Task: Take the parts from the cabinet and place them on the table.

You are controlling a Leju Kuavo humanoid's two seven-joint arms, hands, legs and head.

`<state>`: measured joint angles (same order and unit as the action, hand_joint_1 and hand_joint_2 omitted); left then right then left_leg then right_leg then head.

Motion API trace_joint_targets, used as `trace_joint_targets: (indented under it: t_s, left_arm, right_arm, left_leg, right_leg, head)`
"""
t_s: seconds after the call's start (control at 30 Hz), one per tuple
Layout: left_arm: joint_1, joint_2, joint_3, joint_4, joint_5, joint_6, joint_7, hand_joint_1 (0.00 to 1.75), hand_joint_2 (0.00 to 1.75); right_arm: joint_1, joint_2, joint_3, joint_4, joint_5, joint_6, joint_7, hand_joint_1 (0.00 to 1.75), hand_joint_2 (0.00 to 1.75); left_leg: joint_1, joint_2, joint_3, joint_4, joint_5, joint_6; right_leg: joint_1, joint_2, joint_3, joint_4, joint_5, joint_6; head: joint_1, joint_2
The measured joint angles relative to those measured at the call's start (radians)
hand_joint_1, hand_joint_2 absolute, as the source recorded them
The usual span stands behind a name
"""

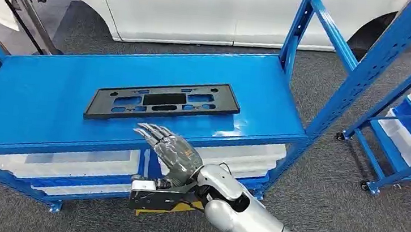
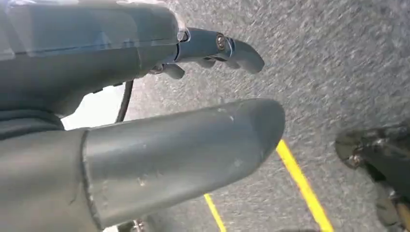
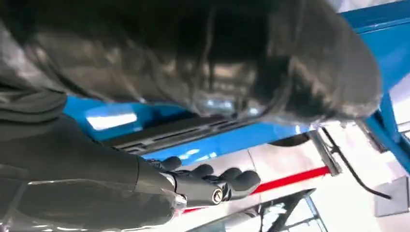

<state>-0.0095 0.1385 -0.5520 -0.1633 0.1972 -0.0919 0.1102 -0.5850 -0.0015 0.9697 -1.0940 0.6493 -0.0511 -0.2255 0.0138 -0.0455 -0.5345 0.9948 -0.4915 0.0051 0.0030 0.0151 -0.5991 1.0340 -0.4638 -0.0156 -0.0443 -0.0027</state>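
The right hand is nearest, coming up on its silver arm with the fingers held apart and stretched toward the shelf, holding nothing; it hovers at the front edge of the blue cabinet, just short of the part. In the right wrist view the dark fingers reach out free in the air, with the blue shelf edge and the part's dark rim beyond them.

Taking things by size: the blue cabinet is a wheeled rack, and its top shelf carries the task's thing. Under that shelf sit white plastic bins. Behind the cabinet stands a white car. On the shelf, near its middle and lying flat, is the black plate-shaped part with cut-outs (it looks like a number-plate holder).

The left hand hangs over grey carpet with a yellow line, fingers loosely apart and empty.

The step in hand looks like the reach for the part. Next, I judge, the right hand must pass over the shelf edge and get fingers under or around the thin near rim.
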Motion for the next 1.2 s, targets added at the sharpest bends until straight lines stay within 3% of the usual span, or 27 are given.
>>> trace_joint_targets:
  t_s: [0.03,0.07,0.1,0.2,0.23,0.27,0.3,0.33,0.37,0.4,0.43,0.5,0.57,0.6,0.7,0.73,0.77,0.8,0.87,0.9,0.93,0.97,1.03,1.07,1.1,1.13,1.2]
  left_arm:
    - [-0.001,0.0,0.0,0.0,0.0,0.0,0.0,0.0,0.0]
    - [0.001,0.001,-0.001,0.0,0.0,0.0,0.0,0.0,0.0]
    - [-0.001,0.0,-0.001,0.0,0.0,0.0,0.0,0.0,0.0]
    - [-0.003,0.001,-0.001,0.0,0.0,0.001,0.0,0.0,0.0]
    - [-0.001,0.001,-0.001,0.0,0.0,0.001,0.0,0.0,0.0]
    - [0.001,0.001,-0.001,0.0,0.0,0.001,0.0,0.0,0.0]
    - [0.003,0.002,-0.001,0.0,0.0,0.001,0.0,0.0,0.0]
    - [0.003,0.002,-0.001,0.0,0.0,0.001,0.0,0.0,0.0]
    - [0.003,0.002,-0.001,0.0,0.0,0.001,0.0,0.0,0.0]
    - [0.004,0.0,-0.001,0.0,0.0,0.001,0.0,0.0,0.0]
    - [0.001,0.0,-0.001,0.001,0.0,0.001,0.0,0.0,0.0]
    - [-0.001,0.0,-0.001,0.001,0.0,0.001,0.0,0.0,0.0]
    - [0.002,0.0,-0.001,0.001,0.0,0.001,0.0,0.0,0.0]
    - [0.004,0.0,-0.001,0.001,0.0,0.001,0.0,0.0,0.0]
    - [0.001,0.0,-0.001,0.001,0.0,0.001,0.0,0.0,0.0]
    - [0.001,0.0,-0.001,0.001,0.0,0.001,0.0,0.0,0.0]
    - [0.002,0.0,-0.001,0.001,0.0,0.001,0.0,0.0,0.0]
    - [0.003,0.0,-0.001,0.001,0.0,0.001,0.0,0.0,0.0]
    - [0.002,0.0,-0.001,0.001,0.0,0.001,0.0,0.0,0.0]
    - [0.003,-0.003,-0.001,0.001,0.0,0.001,0.0,0.0,0.0]
    - [-0.001,-0.007,-0.001,0.001,0.0,0.001,0.0,0.0,0.0]
    - [-0.001,-0.006,-0.001,0.001,0.0,0.002,0.0,0.0,0.0]
    - [0.0,-0.006,-0.001,0.001,0.0,0.002,0.001,0.0,0.0]
    - [-0.001,-0.006,-0.001,0.001,0.0,0.003,0.002,0.0,0.0]
    - [-0.001,-0.006,-0.001,0.001,0.002,0.004,0.002,0.0,0.0]
    - [-0.001,-0.006,-0.001,0.001,0.002,0.004,0.002,0.0,0.0]
    - [-0.002,-0.006,-0.001,0.001,0.005,0.006,0.003,0.0,0.0]
  right_arm:
    - [-0.001,0.002,0.0,-0.001,0.0,0.0,0.0,0.0,0.0]
    - [-0.001,0.004,0.0,-0.003,0.0,0.0,0.0,0.0,0.0]
    - [-0.003,0.006,0.0,-0.003,0.0,0.0,0.0,0.0,0.0]
    - [0.0,0.008,0.0,-0.001,0.0,0.002,0.0,0.0,0.0]
    - [0.001,0.008,0.0,0.0,0.0,0.003,0.0,0.0,0.0]
    - [0.002,0.008,0.001,0.0,0.0,0.003,0.0,0.0,0.0]
    - [0.001,0.008,0.001,0.0,0.0,0.003,0.0,0.0,0.0]
    - [0.001,0.008,0.001,0.0,0.0,0.003,0.0,0.0,0.0]
    - [0.001,0.008,0.001,0.0,0.0,0.003,0.0,0.0,0.0]
    - [0.0,0.008,0.001,0.001,0.0,0.003,0.0,0.0,0.0]
    - [-0.001,0.008,0.001,0.001,0.0,0.003,0.0,0.0,0.0]
    - [0.0,0.008,0.001,0.0,0.0,0.003,0.0,0.0,0.0]
    - [-0.002,0.008,0.001,-0.003,0.0,0.003,0.0,0.0,0.0]
    - [-0.003,0.008,0.001,-0.003,0.0,0.002,0.0,0.0,0.0]
    - [0.002,0.007,0.002,-0.003,0.0,0.003,0.0,0.0,0.0]
    - [0.004,0.006,0.002,-0.002,0.0,0.003,0.0,0.0,0.0]
    - [0.004,0.006,0.002,-0.001,0.0,0.003,0.0,0.0,0.0]
    - [0.004,0.006,0.002,-0.001,0.0,0.003,0.0,0.0,0.0]
    - [0.004,0.006,0.002,-0.001,0.0,0.003,0.001,0.0,0.0]
    - [0.004,0.006,0.002,-0.001,0.0,0.004,0.001,0.0,0.0]
    - [0.003,0.006,0.002,-0.001,0.0,0.005,0.002,0.0,0.0]
    - [0.002,0.006,0.003,-0.001,0.0,0.006,0.003,0.0,0.0]
    - [0.002,0.006,0.003,-0.003,0.0,0.01,0.006,0.0,0.0]
    - [0.003,0.008,0.003,-0.01,0.0,0.011,0.008,0.0,0.0]
    - [0.003,0.009,0.003,-0.01,0.0,0.011,0.009,0.0,0.0]
    - [0.001,0.011,0.003,-0.01,0.0,0.011,0.011,0.0,0.0]
    - [0.004,0.011,0.003,-0.01,0.0,0.013,0.014,0.0,0.0]
  left_leg:
    - [-0.006,-0.001,0.007,-0.002,-0.005,-0.008]
    - [-0.002,0.014,0.004,0.014,-0.017,-0.011]
    - [-0.001,0.027,-0.018,0.059,-0.041,-0.015]
    - [0.005,0.037,-0.156,0.296,-0.123,-0.03]
    - [0.008,0.038,-0.182,0.325,-0.115,-0.033]
    - [0.011,0.039,-0.182,0.303,-0.078,-0.036]
    - [0.014,0.041,-0.159,0.236,-0.022,-0.039]
    - [0.018,0.043,-0.121,0.141,0.041,-0.041]
    - [0.02,0.05,-0.09,0.057,0.084,-0.043]
    - [0.009,0.052,-0.078,0.055,0.061,-0.043]
    - [0.009,0.049,-0.067,0.026,0.046,-0.028]
    - [0.008,0.046,-0.074,0.034,0.04,-0.015]
    - [0.011,0.044,-0.06,0.027,0.036,0.001]
    - [0.01,0.045,-0.055,0.026,0.031,0.009]
    - [0.005,0.042,-0.045,0.026,0.02,0.024]
    - [0.003,0.039,-0.039,0.026,0.014,0.026]
    - [0.0,0.036,-0.03,0.026,0.008,0.026]
    - [-0.004,0.033,-0.018,0.026,-0.001,0.025]
    - [-0.012,0.027,0.007,0.026,-0.017,0.024]
    - [-0.011,0.027,0.009,0.022,-0.024,0.023]
    - [-0.017,0.024,0.016,0.025,-0.028,0.017]
    - [-0.006,0.025,0.014,0.022,-0.028,0.012]
    - [-0.006,0.03,0.02,0.011,-0.032,0.004]
    - [-0.01,0.034,0.019,0.014,-0.043,0.0]
    - [-0.007,0.04,0.015,0.032,-0.048,-0.005]
    - [-0.004,0.04,-0.011,0.082,-0.071,-0.009]
    - [0.001,0.04,-0.1,0.232,-0.12,-0.022]
  right_leg:
    - [-0.011,0.0,0.009,-0.015,0.001,-0.004]
    - [-0.013,-0.005,0.025,-0.026,0.002,-0.008]
    - [-0.015,-0.01,0.034,-0.031,-0.001,-0.015]
    - [-0.015,-0.021,0.046,-0.031,-0.014,-0.021]
    - [-0.015,-0.021,0.05,-0.03,-0.018,-0.02]
    - [-0.017,-0.021,0.057,-0.03,-0.025,-0.017]
    - [-0.019,-0.021,0.067,-0.028,-0.033,-0.014]
    - [-0.022,-0.021,0.079,-0.025,-0.043,-0.009]
    - [-0.023,-0.022,0.088,-0.02,-0.054,-0.002]
    - [-0.016,-0.021,0.085,-0.016,-0.062,0.007]
    - [-0.015,-0.021,0.079,-0.01,-0.065,0.013]
    - [-0.013,-0.025,0.08,-0.016,-0.066,0.016]
    - [-0.02,-0.025,0.085,-0.006,-0.084,0.028]
    - [-0.019,-0.023,0.067,0.038,-0.102,0.028]
    - [-0.017,-0.021,-0.079,0.271,-0.178,0.03]
    - [-0.016,-0.02,-0.115,0.312,-0.173,0.029]
    - [-0.015,-0.02,-0.128,0.305,-0.141,0.024]
    - [-0.012,-0.02,-0.117,0.252,-0.085,0.016]
    - [-0.001,-0.017,-0.063,0.089,0.034,-0.01]
    - [0.004,-0.015,-0.047,0.066,0.031,-0.025]
    - [0.009,-0.016,-0.042,0.048,0.036,-0.027]
    - [0.013,-0.017,-0.038,0.041,0.024,-0.03]
    - [0.016,-0.017,-0.031,0.026,0.019,-0.036]
    - [-0.006,-0.02,-0.003,-0.019,0.013,-0.037]
    - [-0.002,-0.019,0.011,-0.033,0.015,-0.033]
    - [-0.005,-0.021,0.021,-0.041,0.013,-0.036]
    - [-0.007,-0.022,0.033,-0.041,0.004,-0.034]
  head:
    - [0.0,0.0]
    - [0.0,0.0]
    - [-0.001,0.0]
    - [-0.001,0.0]
    - [-0.002,0.0]
    - [-0.001,0.0]
    - [-0.001,0.0]
    - [-0.001,0.0]
    - [-0.001,0.0]
    - [-0.002,0.0]
    - [-0.002,0.0]
    - [-0.002,0.0]
    - [-0.002,0.0]
    - [-0.002,0.0]
    - [-0.002,0.0]
    - [-0.002,0.0]
    - [-0.002,0.0]
    - [-0.002,0.0]
    - [-0.002,0.0]
    - [-0.002,0.0]
    - [-0.003,0.0]
    - [-0.002,0.0]
    - [-0.002,0.0]
    - [-0.002,0.0]
    - [-0.002,0.0]
    - [-0.002,0.0]
    - [-0.002,0.0]
